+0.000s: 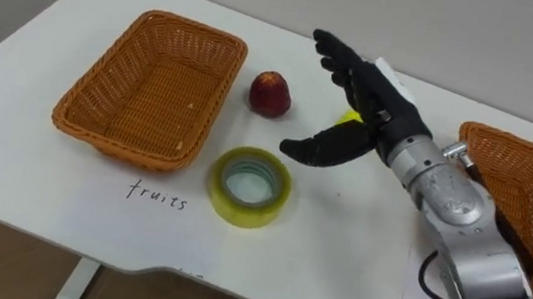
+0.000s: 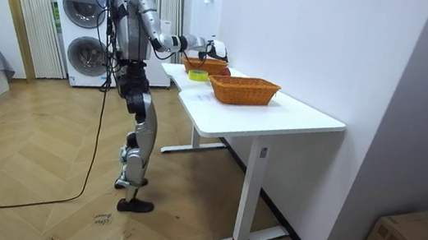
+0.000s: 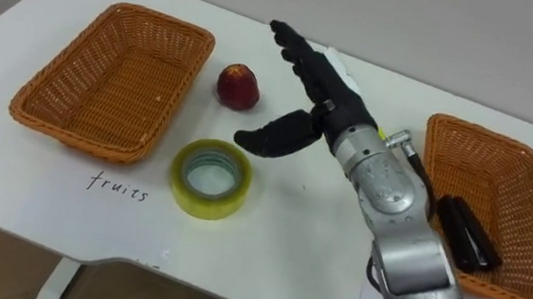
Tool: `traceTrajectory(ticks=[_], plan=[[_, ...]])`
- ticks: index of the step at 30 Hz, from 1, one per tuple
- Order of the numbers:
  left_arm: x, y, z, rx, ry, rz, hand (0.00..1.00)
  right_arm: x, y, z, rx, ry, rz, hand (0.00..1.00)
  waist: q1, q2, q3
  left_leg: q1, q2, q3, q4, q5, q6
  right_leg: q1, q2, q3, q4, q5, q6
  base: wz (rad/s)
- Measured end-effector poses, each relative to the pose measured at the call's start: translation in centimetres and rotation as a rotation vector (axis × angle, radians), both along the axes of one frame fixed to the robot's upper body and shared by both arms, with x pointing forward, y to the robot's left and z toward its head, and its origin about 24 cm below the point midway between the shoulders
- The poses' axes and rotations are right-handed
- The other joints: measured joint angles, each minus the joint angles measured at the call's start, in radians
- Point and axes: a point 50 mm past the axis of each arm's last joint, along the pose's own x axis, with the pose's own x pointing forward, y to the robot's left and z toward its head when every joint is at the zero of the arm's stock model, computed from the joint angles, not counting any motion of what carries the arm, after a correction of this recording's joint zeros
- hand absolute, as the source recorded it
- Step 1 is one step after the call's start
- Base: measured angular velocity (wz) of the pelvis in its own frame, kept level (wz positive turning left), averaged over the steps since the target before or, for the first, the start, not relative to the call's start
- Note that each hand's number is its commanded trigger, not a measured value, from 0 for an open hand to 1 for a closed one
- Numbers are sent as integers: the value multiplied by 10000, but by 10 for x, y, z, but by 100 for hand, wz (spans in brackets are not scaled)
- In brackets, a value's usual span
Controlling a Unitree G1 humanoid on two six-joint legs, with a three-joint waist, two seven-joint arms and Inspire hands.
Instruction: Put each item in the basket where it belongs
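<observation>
- On the left of the white table (image 1: 32, 173) you have an orange wicker basket (image 1: 158, 87). Nothing lies in it. A handwritten label (image 1: 157, 195) sits on the tabletop just in front of it.
- A roll of yellow tape (image 1: 244, 212) lies flat near that basket's front right corner, apart from it.
- A red fruit (image 1: 270, 94) stands on the table just beside the basket's right rim, behind the tape.
- Your robot's right hand (image 1: 382, 107) hangs over the middle of the table, right of the fruit. The fingers are straight and spread, the thumb held out below them towards the tape. It has hold of nothing.
- A small yellow thing (image 1: 350, 117) shows behind the thumb, and something white (image 1: 388, 75) behind the palm. You cannot tell what either is.
- On the right you have a second wicker basket (image 3: 504, 187). A black, elongated item (image 3: 466, 234) lies in its near part.
- In the room view the robot stands upright at the table's edge, one arm stretched over it, with stacked washing machines (image 2: 88, 8) behind.
</observation>
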Motion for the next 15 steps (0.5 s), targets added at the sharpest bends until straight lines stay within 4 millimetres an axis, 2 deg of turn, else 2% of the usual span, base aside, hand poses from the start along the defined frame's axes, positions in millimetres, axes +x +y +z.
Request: traceTrajectory(ticks=[2, 8, 9, 11, 15], plan=[[3, 0, 0, -2, -54, -44, 0, 0, 1, 0, -1, 17, 37, 0, 1, -7, 30, -9, -9, -29, -4, -1, 3, -9, -1, -10, -1, 0, 1, 0], [9, -2, 1, -43, -171, -238, 0, 1, -2, -6, -212, 148, -227, 0, 183, -26, 20, 7, -24, -83, 23, 12, 23, -10, -17, -8, -21, 1, 2, 1], [10, -2, 1, -49, -188, -243, 0, 1, -2, -6, -244, 112, -287, 0, 187, 23, 53, 6, -26, -98, 23, 13, 24, -9, -22, -8, -25, 0, 2, 4], [12, -2, 1, -57, -221, -251, 0, 2, -2, -7, -387, 82, -357, 0, 193, 15, 48, 13, -29, -119, 23, 15, 26, 0, -28, -14, -28, 0, 2, 2], [9, -2, -1, -69, -79, -229, 0, 3, -4, -22, -403, 628, -547, 0, 191, 68, 83, 48, -29, -123, 27, 18, 27, 36, -33, -27, -32, -1, 4, 0]])
